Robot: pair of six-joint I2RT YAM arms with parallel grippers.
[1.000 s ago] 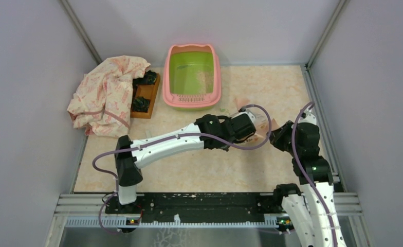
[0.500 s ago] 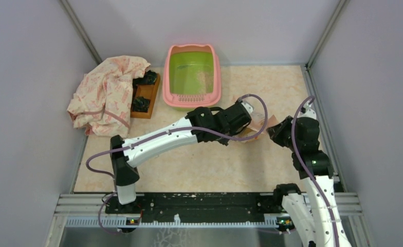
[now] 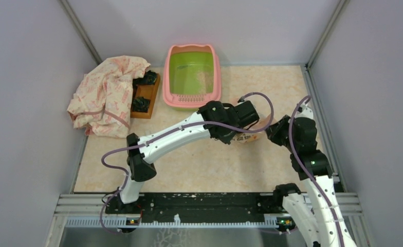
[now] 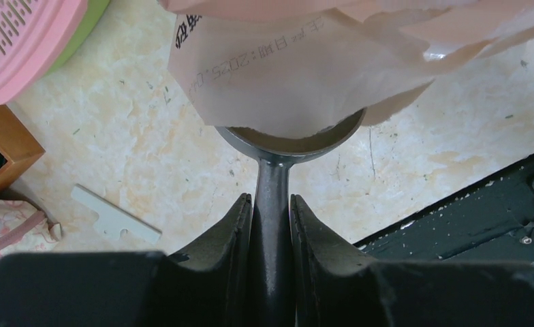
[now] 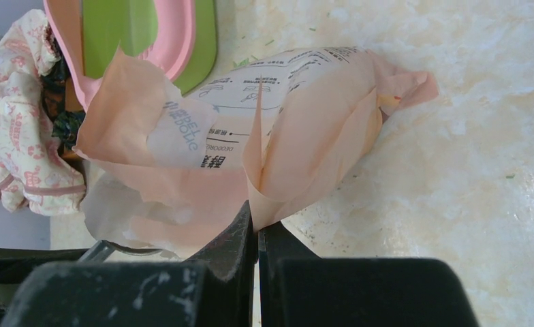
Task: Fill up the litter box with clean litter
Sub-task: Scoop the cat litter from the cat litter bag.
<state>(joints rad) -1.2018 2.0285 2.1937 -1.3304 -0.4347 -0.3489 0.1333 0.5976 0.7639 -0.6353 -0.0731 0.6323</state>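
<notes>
The litter box (image 3: 217,85), pink rim and lime-green inside, stands at the back with a pale patch of clean litter (image 3: 205,78) in it. Its corner shows in the left wrist view (image 4: 19,48) and its rim in the right wrist view (image 5: 179,34). The peach-pink litter bag (image 5: 305,116) lies on the floor between the arms (image 3: 248,137). My right gripper (image 5: 257,221) is shut on a fold of the bag's edge. My left gripper (image 4: 271,199) is shut on the handle of a metal scoop (image 4: 272,170), whose bowl is tucked under the bag's open mouth (image 4: 285,75).
A crumpled patterned cloth (image 3: 109,92) lies at the back left, draped over a wooden box (image 3: 147,93) with dark items. A small flat white piece (image 4: 114,216) rests on the marble floor. The black base rail (image 4: 482,211) runs along the near edge. Walls close in on both sides.
The left arm has swung its elbow right and raised the scoop slightly at the bag's mouth. The right gripper keeps its hold and has barely shifted.
</notes>
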